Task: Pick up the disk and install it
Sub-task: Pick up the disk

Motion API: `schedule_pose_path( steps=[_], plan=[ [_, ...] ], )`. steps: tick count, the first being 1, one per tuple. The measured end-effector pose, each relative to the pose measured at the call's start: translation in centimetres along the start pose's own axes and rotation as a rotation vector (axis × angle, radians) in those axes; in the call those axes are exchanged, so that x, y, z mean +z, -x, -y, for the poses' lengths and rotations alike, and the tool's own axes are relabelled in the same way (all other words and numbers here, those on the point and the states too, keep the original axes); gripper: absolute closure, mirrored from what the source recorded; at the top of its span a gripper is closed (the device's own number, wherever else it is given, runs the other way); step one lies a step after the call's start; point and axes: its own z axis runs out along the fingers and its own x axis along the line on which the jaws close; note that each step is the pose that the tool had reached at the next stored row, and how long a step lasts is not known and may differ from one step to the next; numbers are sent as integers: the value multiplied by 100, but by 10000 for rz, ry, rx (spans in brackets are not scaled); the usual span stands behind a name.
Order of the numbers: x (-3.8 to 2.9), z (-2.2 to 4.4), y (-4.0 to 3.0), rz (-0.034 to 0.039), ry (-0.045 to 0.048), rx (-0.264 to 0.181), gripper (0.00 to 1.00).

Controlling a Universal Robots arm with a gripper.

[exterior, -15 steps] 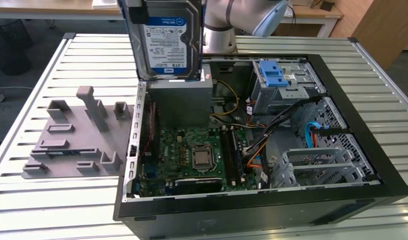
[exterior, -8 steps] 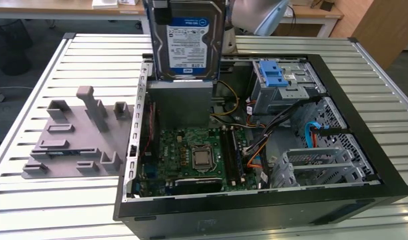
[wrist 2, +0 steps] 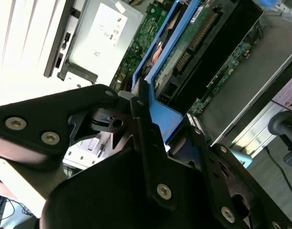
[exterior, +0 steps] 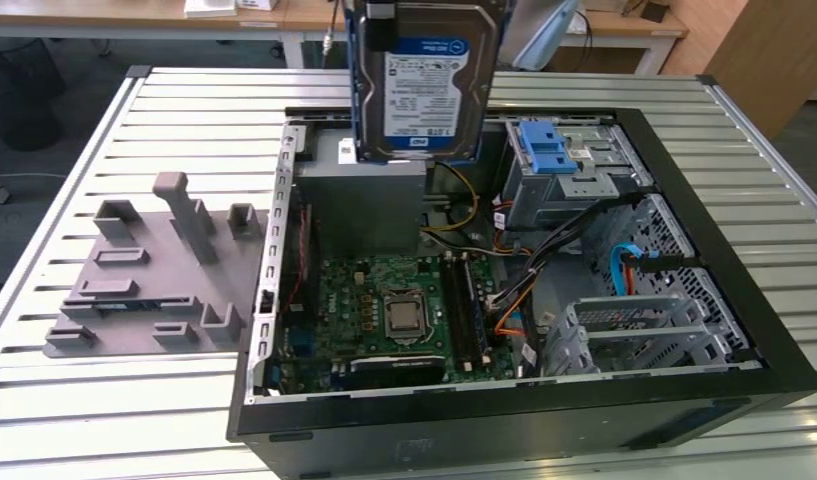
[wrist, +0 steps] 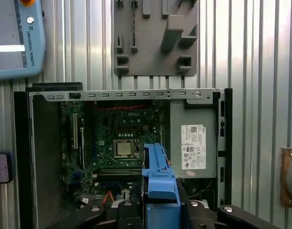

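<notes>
The disk [exterior: 422,85] hangs upright over the far end of the open computer case [exterior: 515,435], its white-and-blue label turned to the exterior camera and its lower edge above the grey power supply [wrist: 193,143], apart from anything in the case as far as I can tell. The second wrist view shows its green circuit-board side and the blue carrier frame [wrist 2: 160,112] that runs round its edges. The gripper [wrist 2: 165,129] holds it by that frame: the black fingers [wrist 2: 142,124] are clamped on either side of the blue plastic, with no gap showing. In the exterior view the metal drive cage [exterior: 575,185], topped by a ridged blue latch [exterior: 547,150], stands just to the exterior view's right of the disk, and a run of cables [exterior: 515,290] lies between the cage and the motherboard [exterior: 395,310]. A grey fixture [exterior: 155,270] sits on the slatted table [exterior: 101,400], well apart on the exterior view's left. The step in hand looks like carrying the disk to its bay. To do it well, I judge the grip should hold square on the frame so the plastic does not flex or slip, the disk's long edges should line up with the cage rails before any contact, and the path should stay clear of the cables and the power supply.
</notes>
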Motion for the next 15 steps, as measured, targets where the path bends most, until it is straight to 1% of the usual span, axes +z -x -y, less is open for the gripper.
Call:
schedule_pose_path(
  steps=[5,6,15],
  plan=[
    [15,220,5,1,-1,-1,64],
    [14,230,5,-1,1,-2,64],
    [15,240,5,0,0,-1,64]
  ],
)
